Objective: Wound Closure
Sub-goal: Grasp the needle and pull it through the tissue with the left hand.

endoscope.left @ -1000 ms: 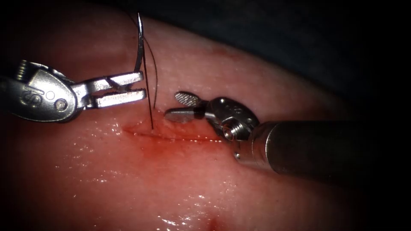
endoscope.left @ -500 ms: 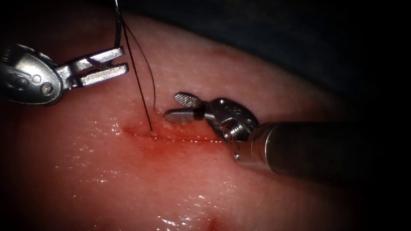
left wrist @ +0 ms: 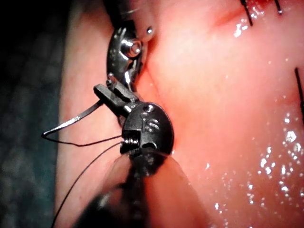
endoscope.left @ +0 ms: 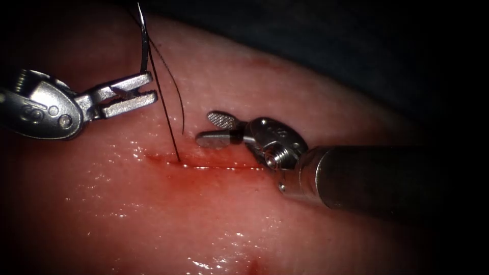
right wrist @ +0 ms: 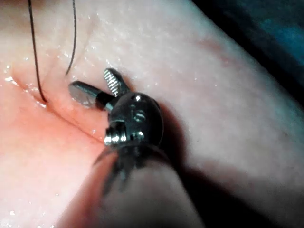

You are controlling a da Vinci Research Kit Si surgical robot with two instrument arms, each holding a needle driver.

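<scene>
A: Left tool [endoscope.left: 133, 89] status?
B: Jaws were closed on the needle [endoscope.left: 143, 38] near its trailing end; the curve rose steeply from the jaws, clear of the tissue [endoscope.left: 305, 102]. It sat up and left of the cut [endoscope.left: 214, 165]. The left wrist view showed the same grip, the needle [left wrist: 71, 121] jutting sideways from the tool [left wrist: 111, 97].

A: Thread?
B: The thread [endoscope.left: 165, 109] ran from the needle's end down into the left part of the cut. A second strand curved beside it, ending on the tissue just above the cut.

A: Right tool [endoscope.left: 214, 127]?
B: Jaws were spread apart, holding nothing, tips near the thread, just above the cut. The right wrist view agreed [right wrist: 97, 85].

A: Fluid?
B: Red fluid [endoscope.left: 204, 178] lay along and below the cut.
</scene>
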